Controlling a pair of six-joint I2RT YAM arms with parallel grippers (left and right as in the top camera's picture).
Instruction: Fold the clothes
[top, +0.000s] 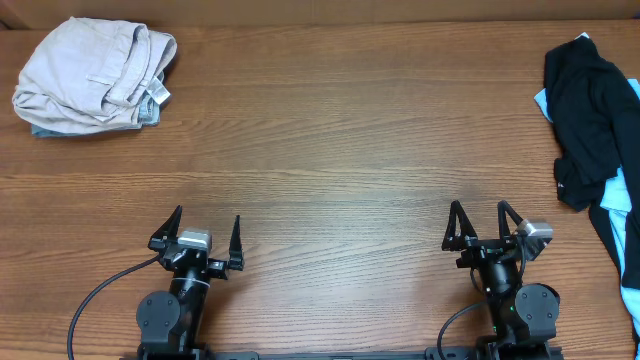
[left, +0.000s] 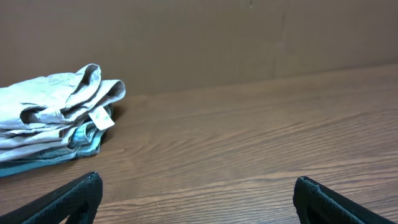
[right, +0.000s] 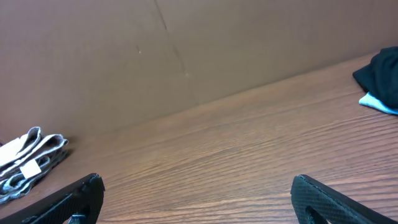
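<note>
The beige khaki shorts (top: 90, 70) lie bunched in a folded heap at the table's far left corner, with a small white label at their right edge. They also show in the left wrist view (left: 50, 102) and small in the right wrist view (right: 28, 155). My left gripper (top: 207, 235) is open and empty near the front edge, far from the shorts. My right gripper (top: 482, 222) is open and empty near the front right. Both show open in their wrist views, the left gripper (left: 198, 193) and the right gripper (right: 198, 193).
A light-blue denim garment (top: 45, 128) peeks out under the shorts, also in the left wrist view (left: 74, 146). A black garment (top: 590, 100) with light-blue cloth (top: 625, 245) lies at the far right edge, also in the right wrist view (right: 382, 71). A brown wall stands behind the table.
</note>
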